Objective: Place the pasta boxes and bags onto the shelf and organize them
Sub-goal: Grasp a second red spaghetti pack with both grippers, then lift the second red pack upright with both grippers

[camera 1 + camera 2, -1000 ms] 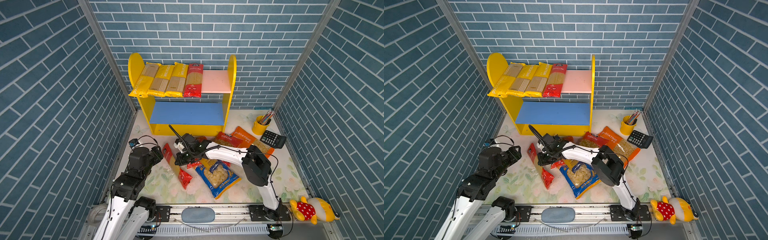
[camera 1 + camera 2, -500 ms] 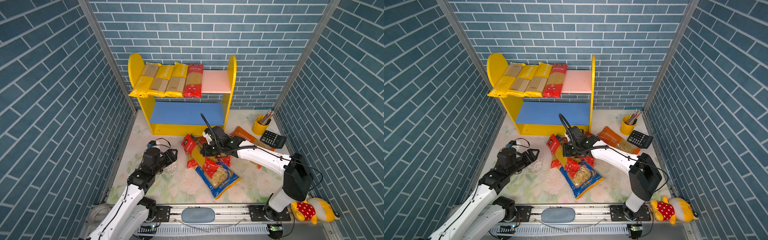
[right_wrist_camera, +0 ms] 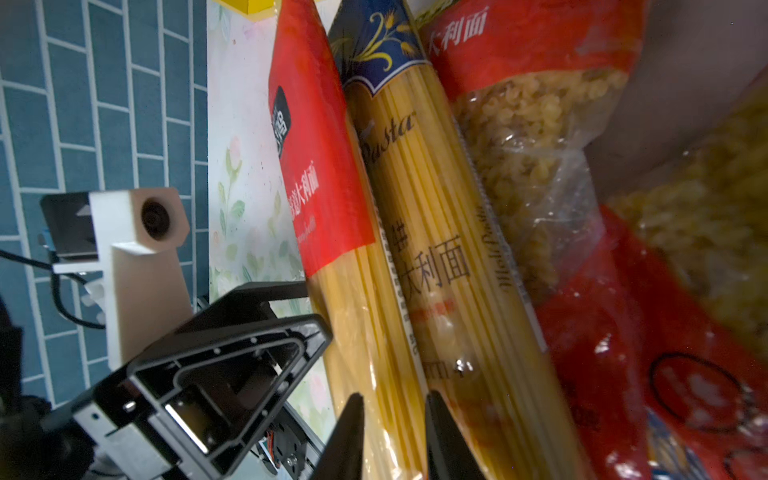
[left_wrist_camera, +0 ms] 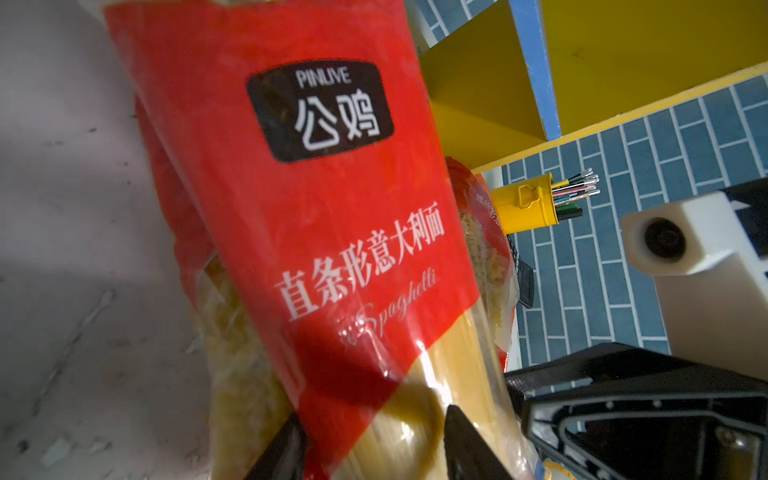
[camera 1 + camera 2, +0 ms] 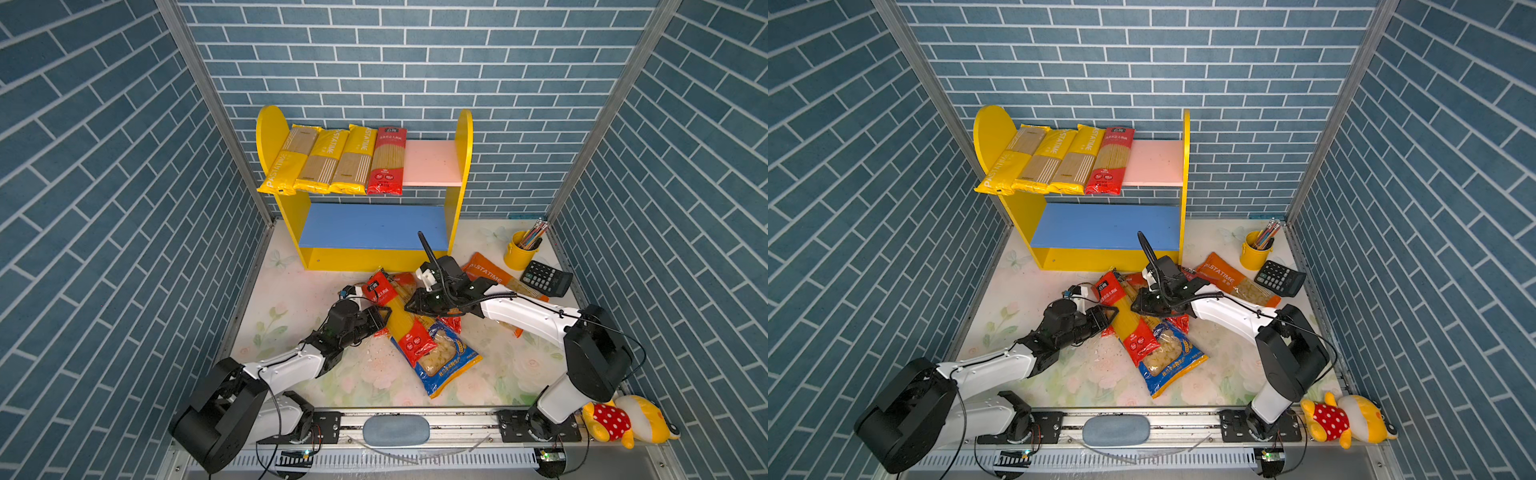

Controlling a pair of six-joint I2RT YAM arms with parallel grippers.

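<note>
Watch the handover first. Your left hand (image 4: 370, 419) has its fingers on either side of the red spaghetti pack (image 4: 332, 208), at a middle width, but I cannot tell if they really press on it. Your right hand (image 3: 395, 409) stands narrow, just across the pack from the left one. Its fingers are at the seam where this pack touches the dark-blue spaghetti pack (image 3: 436, 208), and I cannot tell if it grips anything.

If neither hand presses firmly, the smooth film can slide and the pack can fall back onto the pile. If the right hand pulls away carelessly, it may drag the dark-blue pack with it. The two hands are very near, so they may also knock each other.

The pack's long axis lies across the reach of the left hand's fingers. Its logo end sticks out on that hand's camera side, toward the shelf (image 5: 463, 166). The opposite end rests on the blue short-pasta bag (image 5: 449, 357). When you lift, this end may sag and swing, so turn the pack slowly before the pink upper board (image 5: 432, 162).
</note>
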